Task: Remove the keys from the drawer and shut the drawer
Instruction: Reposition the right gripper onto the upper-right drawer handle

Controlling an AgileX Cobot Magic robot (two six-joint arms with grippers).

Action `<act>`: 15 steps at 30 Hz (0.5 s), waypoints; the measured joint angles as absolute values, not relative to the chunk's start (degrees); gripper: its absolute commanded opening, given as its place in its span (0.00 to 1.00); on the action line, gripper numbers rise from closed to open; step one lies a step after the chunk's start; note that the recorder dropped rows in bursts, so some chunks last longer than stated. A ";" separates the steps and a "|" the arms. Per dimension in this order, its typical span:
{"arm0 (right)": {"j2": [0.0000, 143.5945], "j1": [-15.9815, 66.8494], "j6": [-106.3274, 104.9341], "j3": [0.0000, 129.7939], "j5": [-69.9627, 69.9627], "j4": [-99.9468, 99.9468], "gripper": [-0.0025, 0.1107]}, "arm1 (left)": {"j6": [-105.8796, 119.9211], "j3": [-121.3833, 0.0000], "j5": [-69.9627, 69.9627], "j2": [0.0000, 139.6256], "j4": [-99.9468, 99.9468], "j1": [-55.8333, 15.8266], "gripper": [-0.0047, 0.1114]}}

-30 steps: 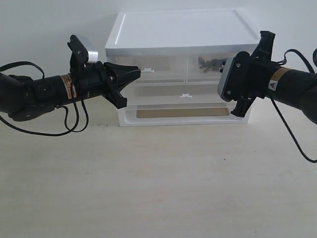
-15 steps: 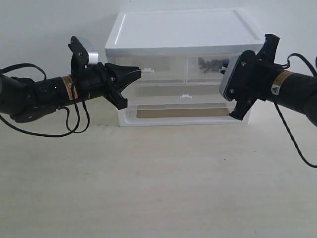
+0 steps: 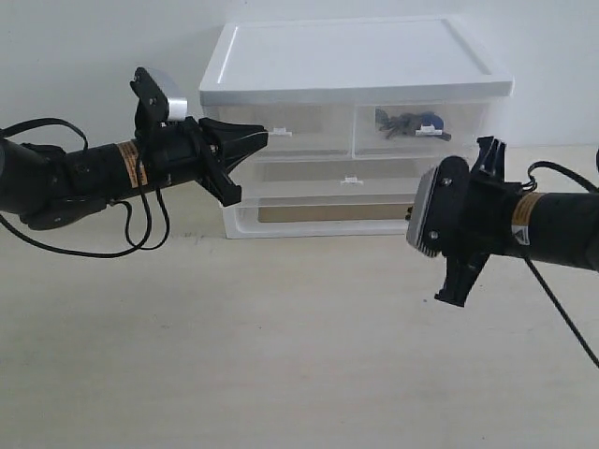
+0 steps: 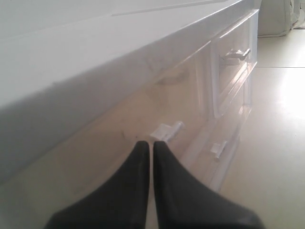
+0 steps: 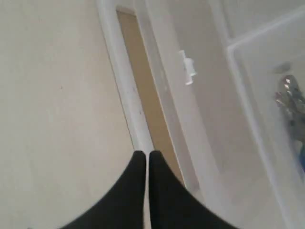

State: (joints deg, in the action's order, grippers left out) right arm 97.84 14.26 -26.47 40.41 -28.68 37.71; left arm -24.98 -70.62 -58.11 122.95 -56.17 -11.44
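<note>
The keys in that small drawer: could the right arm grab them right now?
Probably not. The keys sit inside the small drawer, which looks shut, so its clear front blocks them. The right gripper is shut and low, away from the drawer's handle.

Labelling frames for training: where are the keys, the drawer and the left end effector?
keys (image 3: 401,122), exterior view, dark bunch's middle.
drawer (image 3: 430,130), exterior view, white tab handle.
left end effector (image 3: 261,137), exterior view, closed fingertips.

A robotics lab set-up is suggested: a plain white wall is seen behind a pale table, one white plastic cabinet is placed at its rear edge, and two black, cabled robot arms are seen over it.
</note>
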 measured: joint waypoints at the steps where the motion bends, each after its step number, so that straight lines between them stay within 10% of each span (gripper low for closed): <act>1: 96.91 14.26 -22.99 40.41 -28.68 36.84 0.02 | -25.08 -70.62 -58.11 122.95 -56.17 -11.44 0.08; 7: 89.70 14.26 -9.45 40.44 -27.28 11.16 0.03 | -25.43 -70.62 -58.11 122.95 -56.17 -11.44 0.08; 15: 87.76 13.93 3.02 47.41 -7.77 -9.92 0.42 | -26.55 -70.62 -58.11 122.95 -56.17 -11.44 0.08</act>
